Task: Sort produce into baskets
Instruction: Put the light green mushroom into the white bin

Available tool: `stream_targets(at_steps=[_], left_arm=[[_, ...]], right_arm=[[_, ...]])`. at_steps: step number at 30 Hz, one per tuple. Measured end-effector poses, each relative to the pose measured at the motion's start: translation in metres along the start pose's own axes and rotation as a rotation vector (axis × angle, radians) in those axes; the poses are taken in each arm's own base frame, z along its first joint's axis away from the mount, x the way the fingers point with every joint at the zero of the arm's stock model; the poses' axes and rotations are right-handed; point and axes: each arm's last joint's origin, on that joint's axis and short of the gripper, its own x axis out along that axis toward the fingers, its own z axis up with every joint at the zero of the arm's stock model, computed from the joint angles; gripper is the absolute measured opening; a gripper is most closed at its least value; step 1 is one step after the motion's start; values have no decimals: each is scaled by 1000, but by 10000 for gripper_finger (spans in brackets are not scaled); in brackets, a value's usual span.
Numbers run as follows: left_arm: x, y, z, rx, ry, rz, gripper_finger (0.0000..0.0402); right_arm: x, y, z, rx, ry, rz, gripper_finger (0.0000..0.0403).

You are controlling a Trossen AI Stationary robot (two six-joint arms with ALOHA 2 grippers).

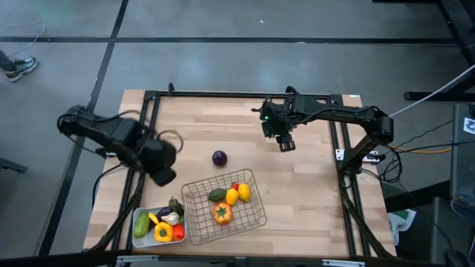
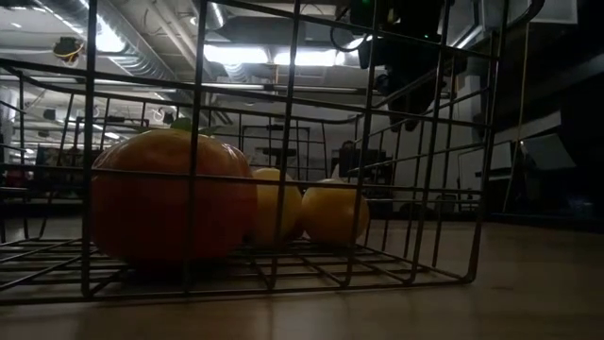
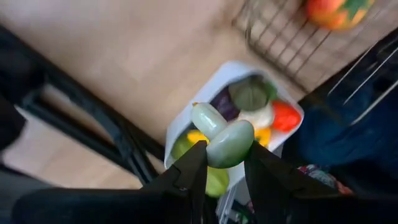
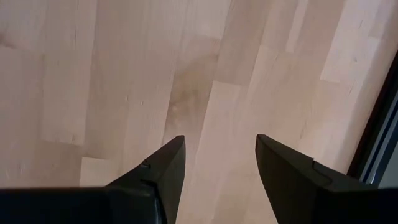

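Observation:
My left gripper (image 1: 165, 176) hangs above the table's left near part, shut on a pale green and white vegetable (image 3: 225, 138). Below it stands the white tray (image 3: 186, 118), which holds purple, green, white, red and yellow pieces; the tray also shows in the high view (image 1: 136, 216). The wire basket (image 1: 187, 194) holds an orange pepper (image 1: 222, 213), lemons (image 1: 238, 194) and a green piece (image 1: 217, 195). A purple onion (image 1: 220, 157) lies alone on the wood at mid table. My right gripper (image 1: 286, 143) is open and empty above bare wood at the far right. My left gripper pinches the vegetable's rounded green end (image 3: 233, 149) between its two fingers (image 3: 194, 167). The fingers point down at the tray. The vegetable's paler white end (image 3: 207, 117) sticks out past the fingertips. It is lifted clear of the tray.
A black metal frame (image 1: 152, 111) runs along the table's left, far and right sides. The low view looks through the basket's mesh (image 2: 283, 142) at the orange pepper (image 2: 170, 203) and two lemons (image 2: 330, 212). Bare wood lies between the onion and my right gripper.

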Motion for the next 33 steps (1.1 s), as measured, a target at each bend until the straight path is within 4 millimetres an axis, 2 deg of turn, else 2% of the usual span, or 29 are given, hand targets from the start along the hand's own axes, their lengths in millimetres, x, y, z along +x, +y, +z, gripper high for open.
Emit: stream_targets(at_steps=[6,16,24,33], left_arm=[[19,-19,-33,-47,55,58,95],[61,-58,-74,55,106,45,96],[97,-73,-82,82,105,164,96],[119,-81,-80,72,113,242,96]], right_arm=[[0,0,0,0,0,0,193],[0,0,0,-1,0,0,193],[0,0,0,0,0,1,193],[0,0,0,0,1,1,193]])
